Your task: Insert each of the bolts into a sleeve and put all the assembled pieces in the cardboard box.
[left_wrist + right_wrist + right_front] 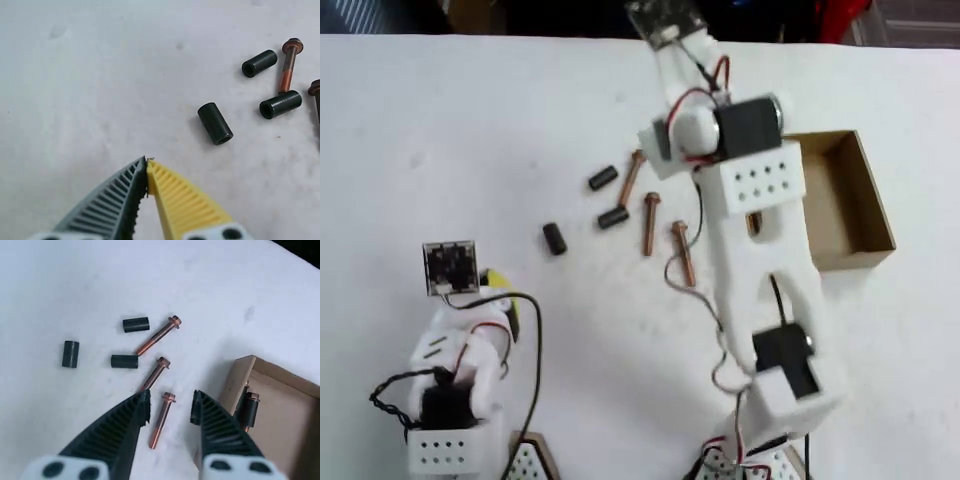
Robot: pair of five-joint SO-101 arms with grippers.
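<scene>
Right gripper (170,396) of mine hangs spread apart over a bolt (683,255) at the high view's centre, left gripper (146,161) pinched together, empty.

Bright, even light washes out the white table (470,120); only faint, soft shadows hug the 3 sleeves (215,123) and cardboard box (285,410).

We see white printed shells on the left arm (450,350) and right arm (760,270), with black servo blocks (745,125) and looping red and black cables (533,370). The left gripper (146,167) pairs grey and yellow ridged fingers; the right gripper (170,402) has black ones.
</scene>
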